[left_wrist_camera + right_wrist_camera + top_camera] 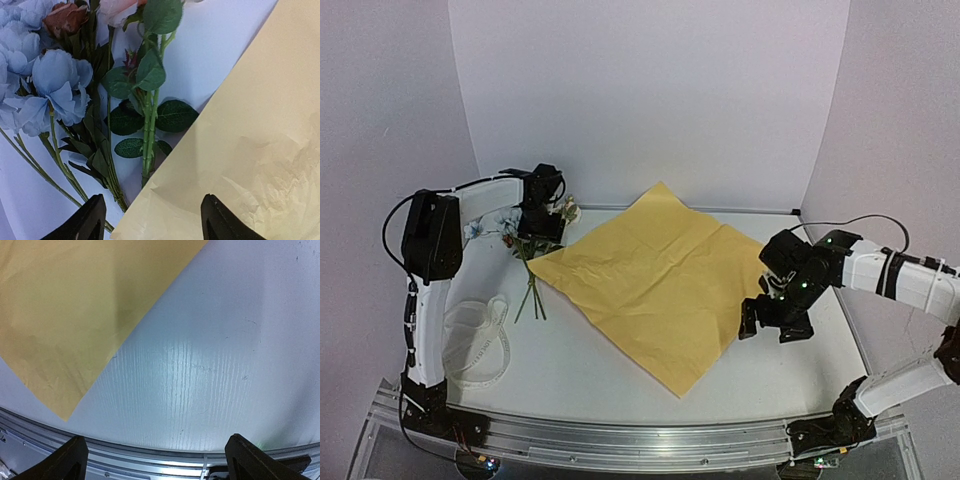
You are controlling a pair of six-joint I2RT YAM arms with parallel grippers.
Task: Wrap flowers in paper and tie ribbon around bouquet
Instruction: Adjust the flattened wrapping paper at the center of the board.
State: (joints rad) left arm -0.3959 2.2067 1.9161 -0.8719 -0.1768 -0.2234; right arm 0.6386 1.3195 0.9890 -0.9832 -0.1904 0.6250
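The orange paper (660, 285) lies flat and unfolded in the middle of the table. The flowers (532, 255) lie on the table at its left corner, pale blue and brown blooms toward the back, thin green stems toward the front. My left gripper (542, 232) hovers over that corner. In the left wrist view it (152, 220) is open, its jaws spanning the paper's corner (240, 150), with the flowers (60, 85) just beyond and one thick stem meeting the paper's edge. My right gripper (772, 328) is open and empty beside the paper's right corner (60, 315). The white ribbon (480, 345) lies looped at front left.
A metal rail (620, 440) runs along the table's near edge and shows under the right gripper (160, 460) in the right wrist view. White walls close the back and sides. A black cable hangs by the left arm (430, 235).
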